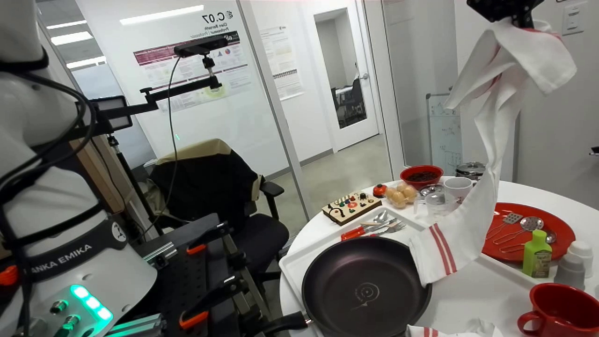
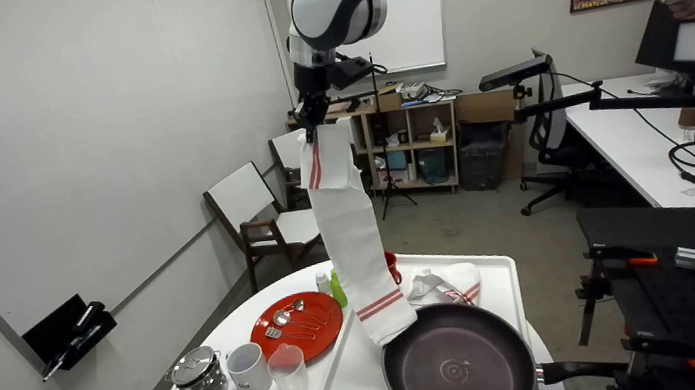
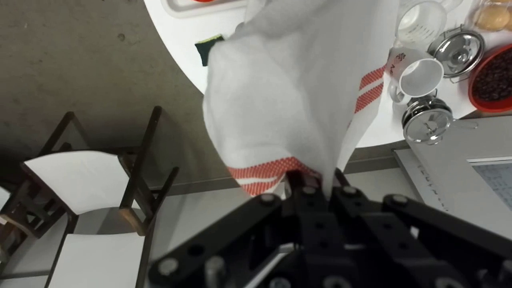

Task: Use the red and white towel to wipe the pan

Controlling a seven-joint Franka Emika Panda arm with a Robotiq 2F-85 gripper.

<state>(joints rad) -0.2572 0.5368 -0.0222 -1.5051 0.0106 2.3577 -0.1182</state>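
My gripper [image 1: 522,21] is high above the table, shut on the red and white towel [image 1: 491,126]. In the wrist view a white fold runs in between the fingers of the gripper [image 3: 320,180], with red stripes bunched beside one finger. The towel [image 2: 347,221] hangs down in a long twisted strip in both exterior views. Its striped lower end overlaps the rim of the pan [image 2: 457,360]; I cannot tell how firmly it touches. The black pan [image 1: 365,285] lies upright, its inside bare except for a printed mark. From the wrist view the pan is hidden or outside.
A white tray [image 2: 499,295] lies under the pan, with a second striped cloth [image 2: 464,280] crumpled on it. Around stand a red plate [image 2: 297,324] with utensils, a green bottle [image 1: 537,255], a red mug [image 1: 566,309] and cutlery [image 1: 374,229]. The pan's handle [image 2: 581,370] juts past the table edge.
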